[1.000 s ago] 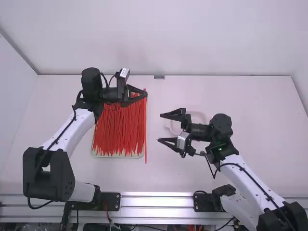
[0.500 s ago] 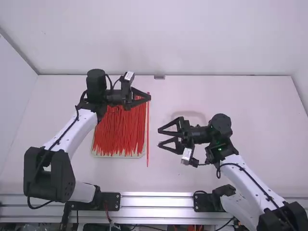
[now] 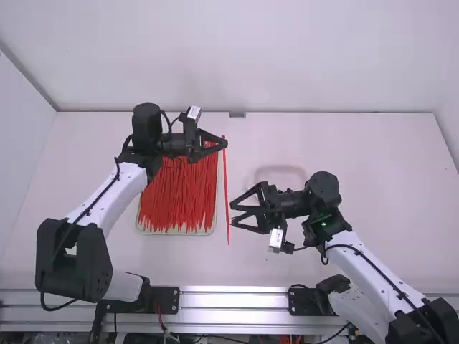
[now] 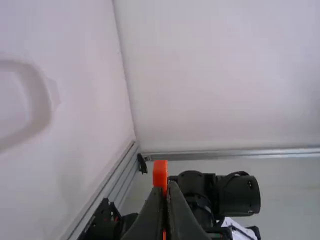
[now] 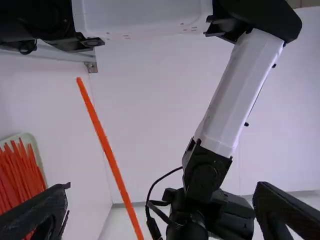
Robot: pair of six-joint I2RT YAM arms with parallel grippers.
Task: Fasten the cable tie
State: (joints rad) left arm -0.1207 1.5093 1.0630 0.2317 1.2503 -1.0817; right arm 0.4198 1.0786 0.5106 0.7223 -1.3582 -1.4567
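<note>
High view: left gripper (image 3: pixel 221 143) clenched on the far end of one red tie (image 3: pixel 226 190), held beside the tray (image 3: pixel 176 231) toward the table's (image 3: pixel 373 158) middle, probably so the wide-spread right gripper (image 3: pixel 233 215) can catch its near end.

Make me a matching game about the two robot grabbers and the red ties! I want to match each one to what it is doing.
Things:
1. left gripper
2. right gripper
3. single cable tie
4. pile of cable ties

States:
A. lying on the tray
B. wide open
C. shut, pinching something thin
D. held at one end

Pairs: 1-C, 2-B, 3-D, 4-A
</note>
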